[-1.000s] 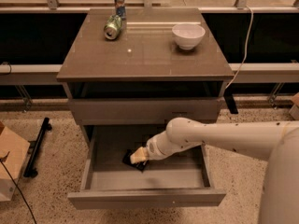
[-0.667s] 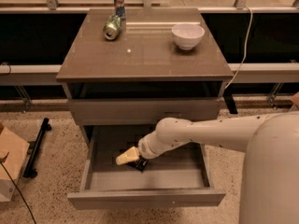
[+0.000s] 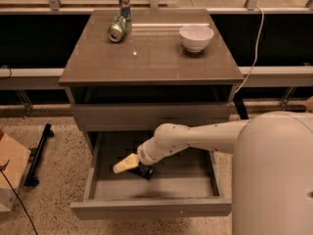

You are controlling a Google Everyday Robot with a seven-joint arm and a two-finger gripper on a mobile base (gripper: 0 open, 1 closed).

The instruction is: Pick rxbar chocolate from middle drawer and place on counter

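Down inside the open middle drawer (image 3: pixel 186 180), our gripper (image 3: pixel 125 164) hangs low, just beside the rxbar chocolate (image 3: pixel 145 171), likely to grasp it; it holds nothing.

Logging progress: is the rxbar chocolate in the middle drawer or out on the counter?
In: the rxbar chocolate sits inside the pulled-out middle drawer, right by the hand; none on the counter.

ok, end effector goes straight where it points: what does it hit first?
Likely the picture-left wall of the middle drawer, or its floor; depth unclear. The end effector sits inside, pointing that way, the rxbar chocolate behind it.
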